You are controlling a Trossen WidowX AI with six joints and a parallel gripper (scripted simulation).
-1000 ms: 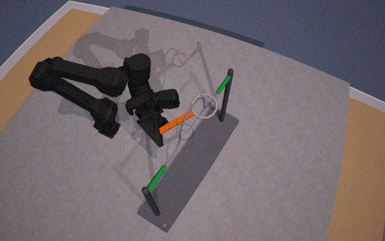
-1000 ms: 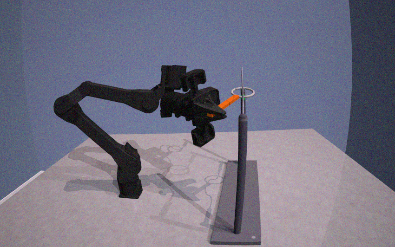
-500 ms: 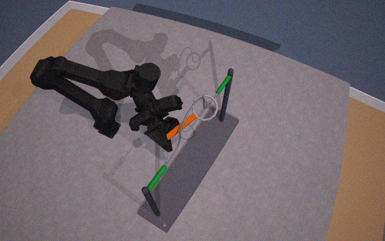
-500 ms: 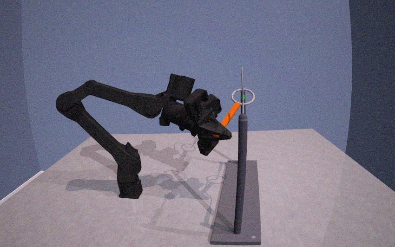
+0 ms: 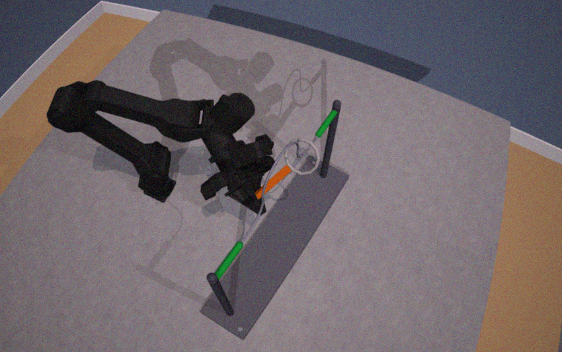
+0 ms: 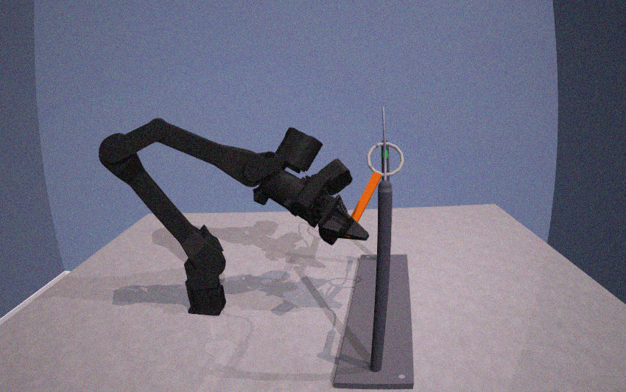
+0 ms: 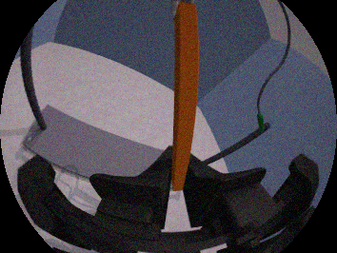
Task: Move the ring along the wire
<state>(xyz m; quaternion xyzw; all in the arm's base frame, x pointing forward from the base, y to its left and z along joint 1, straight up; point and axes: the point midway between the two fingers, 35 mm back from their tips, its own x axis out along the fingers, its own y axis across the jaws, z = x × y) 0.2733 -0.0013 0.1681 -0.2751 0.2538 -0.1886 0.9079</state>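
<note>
And here's the claw (image 5: 259, 203) (image 6: 354, 231) (image 7: 173, 149), clamped on the lower end of the orange handle (image 5: 274, 181) (image 6: 367, 197) (image 7: 186, 81), its fingers pointing down toward the desk (image 5: 393, 249) (image 6: 484, 323) (image 7: 105, 76)! The grip is on, the carry appears to be under way, and the hang and the release are both still to come.

Out along the handle we go: it slants up and away from the fingertips, and there at its top end sits the ring (image 5: 318, 157) (image 6: 402, 158), above the claw and nearer the wire. It looks threaded, with the wire (image 5: 264, 194) (image 6: 383, 124) (image 7: 288, 38) passing through it, but it's over the thin grey part, off both greens! Is it brushing the grey at its lower rim? Too close to call from here. The fingertips lie close to the wire in the top view too, and I can't swear to the gap.

Further out, the upper green stretch (image 5: 326, 123) (image 6: 386, 153) is just beyond the ring; the lower green stretch (image 5: 229, 260) (image 7: 261, 122) is well apart, past the big bend. Which is the goal? These views don't settle it, so neither is the distance left. Whichever way it runs, the next move wants the ring centred and turned with the curve; a lazy tilt could knock rim or handle against grey!
</note>
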